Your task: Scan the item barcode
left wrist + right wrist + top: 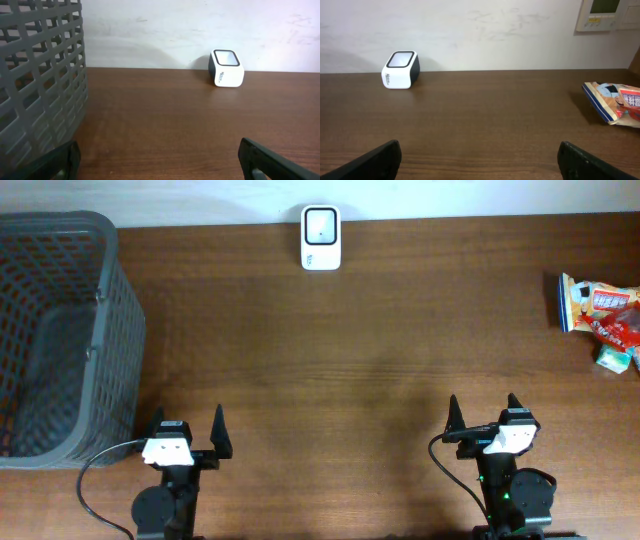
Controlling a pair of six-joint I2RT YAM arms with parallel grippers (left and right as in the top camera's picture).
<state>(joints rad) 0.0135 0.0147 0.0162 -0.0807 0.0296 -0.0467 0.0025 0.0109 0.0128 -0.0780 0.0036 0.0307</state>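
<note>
A small white barcode scanner (321, 238) stands at the back middle of the brown table, also seen as the scanner (228, 68) and the scanner (400, 70). The item, a colourful snack packet (601, 312), lies at the far right edge; the packet (616, 103) shows partly in the right wrist view. My left gripper (188, 428) waits open at the front left, nothing between its fingers (265, 160). My right gripper (484, 413) stands open at the front right, far from the packet, its fingers (592, 160) spread wide over bare wood.
A tall grey mesh basket (55, 340) fills the left side of the table, close beside my left gripper; the basket wall (40, 85) looms at the left. A white wall panel (606, 14) hangs behind the table.
</note>
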